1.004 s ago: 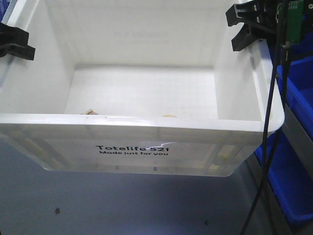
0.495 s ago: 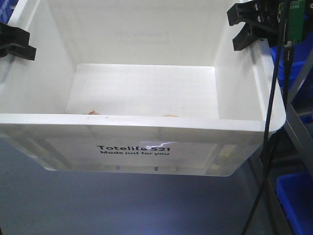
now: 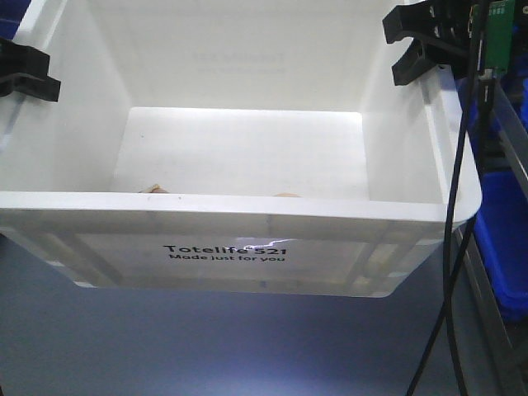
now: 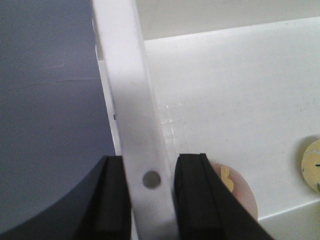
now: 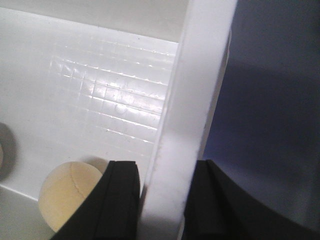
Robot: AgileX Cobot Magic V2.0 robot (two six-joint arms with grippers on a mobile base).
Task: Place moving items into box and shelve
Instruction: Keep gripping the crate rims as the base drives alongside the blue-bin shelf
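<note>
The white box, printed "Totelife 521", fills the front view and hangs between both grippers. My left gripper is shut on its left rim, and my right gripper is shut on its right rim. In the left wrist view the gripper clamps the rim strip. The right wrist view shows the gripper doing the same. Two moving items lie on the box floor by the near wall. They are a greyish-pink plush and a yellow plush.
Blue bins stand on a metal shelf frame to the right of the box. A black cable hangs down past the box's right corner. A grey surface lies below the box.
The box keeps its place between the grippers, while the blue bins and shelf frame on the right shift in the view. Both grippers stay shut on the rims.
</note>
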